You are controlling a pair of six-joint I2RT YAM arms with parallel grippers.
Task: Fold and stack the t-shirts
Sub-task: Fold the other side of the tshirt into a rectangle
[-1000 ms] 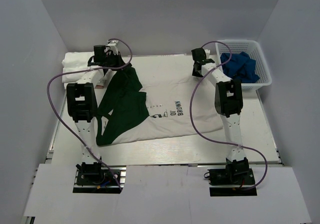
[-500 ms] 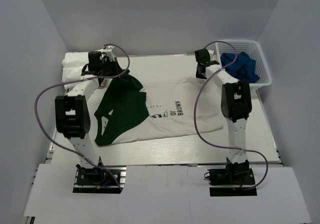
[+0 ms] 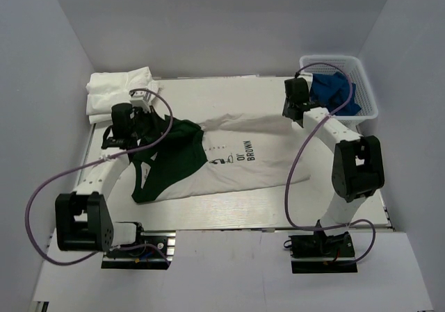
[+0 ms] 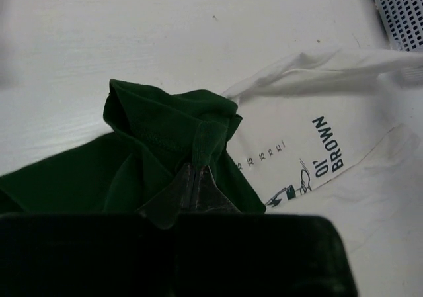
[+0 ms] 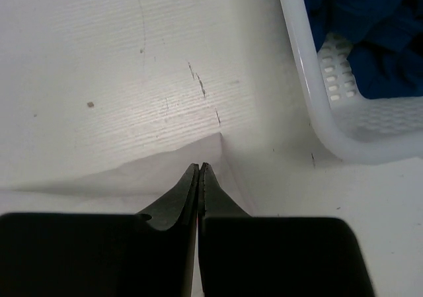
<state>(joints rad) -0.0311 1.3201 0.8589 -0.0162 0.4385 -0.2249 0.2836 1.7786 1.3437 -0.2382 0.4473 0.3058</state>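
Printed t-shirt (image 3: 236, 162) spread in the middle of the table (image 3: 229, 211), long axis left to right: dark green collar and sleeves at the left, hem at the right. White body, cartoon and "BROWN" lettering turned sideways. Left gripper (image 4: 195, 172) clamped on bunched green cloth; right gripper (image 5: 199, 169) pinched together on the white hem corner. Folded white t-shirts (image 3: 115, 89) at the far-left corner. White basket (image 3: 367, 114) at far right, holding blue cloth (image 3: 334, 93).

The right hand (image 5: 199, 168) has its fingers pressed together on the corner of a white shirt (image 5: 155, 170) lying on the worktop (image 5: 99, 45). A basket (image 5: 299, 69) of blue cloth (image 5: 373, 32) stands just beside it.
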